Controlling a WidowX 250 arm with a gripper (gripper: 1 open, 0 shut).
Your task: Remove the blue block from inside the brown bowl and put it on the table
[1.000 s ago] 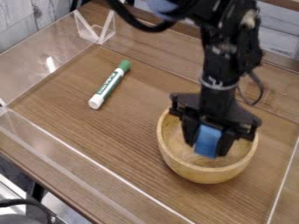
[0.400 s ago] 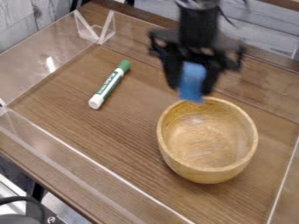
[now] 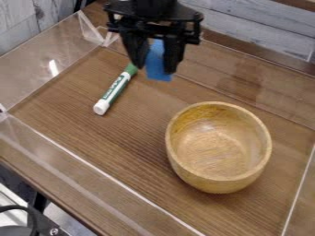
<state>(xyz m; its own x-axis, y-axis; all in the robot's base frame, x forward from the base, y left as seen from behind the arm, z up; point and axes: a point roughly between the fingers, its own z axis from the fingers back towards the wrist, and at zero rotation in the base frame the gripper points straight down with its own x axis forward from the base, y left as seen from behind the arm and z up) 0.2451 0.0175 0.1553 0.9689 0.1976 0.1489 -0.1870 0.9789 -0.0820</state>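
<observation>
Overhead, blue block upright, long axis vertical, between fingers.

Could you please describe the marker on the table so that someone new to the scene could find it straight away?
Start at the big round wooden bowl on the dark wooden table. Look to its upper left: the marker lies flat on the tabletop, below the pincer that holds a blue block. It is the only slim stick there, white with a green cap.

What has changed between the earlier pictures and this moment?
The gripper lifted the blue block out of the brown bowl and carried it up and left in the picture, jaws still shut on it. The bowl is now empty. Bowl and marker stayed in place.
</observation>
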